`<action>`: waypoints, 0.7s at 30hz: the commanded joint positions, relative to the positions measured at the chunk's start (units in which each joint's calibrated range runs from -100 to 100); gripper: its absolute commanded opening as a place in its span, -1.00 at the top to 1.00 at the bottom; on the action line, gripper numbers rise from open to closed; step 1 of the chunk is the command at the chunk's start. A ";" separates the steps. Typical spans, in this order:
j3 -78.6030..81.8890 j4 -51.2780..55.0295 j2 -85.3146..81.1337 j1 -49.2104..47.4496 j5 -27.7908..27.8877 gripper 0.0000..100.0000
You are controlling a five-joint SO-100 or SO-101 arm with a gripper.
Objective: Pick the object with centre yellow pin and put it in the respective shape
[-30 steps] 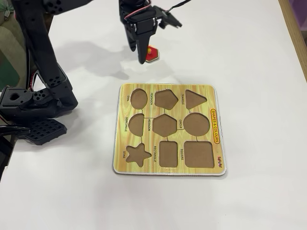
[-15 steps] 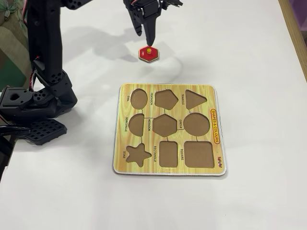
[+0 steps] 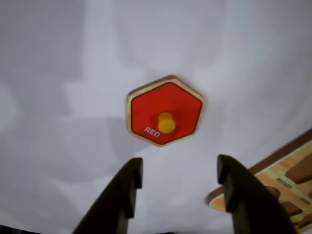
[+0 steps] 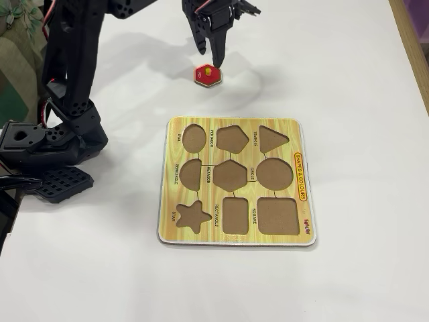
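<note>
A red hexagon piece [image 3: 165,117] with a wooden edge, the word RED and a yellow centre pin [image 3: 166,122] lies flat on the white table. It also shows in the fixed view [image 4: 207,75], beyond the puzzle board [image 4: 236,181]. My gripper [image 3: 179,181] is open and empty, its two dark fingers standing just short of the piece in the wrist view. In the fixed view the gripper [image 4: 210,52] hangs just above and behind the hexagon. The board's hexagon recess [image 4: 230,175] is empty.
The wooden board has several empty shape recesses; its corner shows at lower right of the wrist view [image 3: 273,180]. The arm's black base [image 4: 47,157] stands left of the board. The table's right edge [image 4: 409,47] shows at top right of the fixed view.
</note>
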 commanded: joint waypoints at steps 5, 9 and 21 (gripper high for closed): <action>-3.42 -0.49 2.06 -0.11 0.25 0.64; -3.42 -0.49 4.32 -0.11 0.25 0.65; -3.51 -2.57 5.83 -0.11 -0.11 0.65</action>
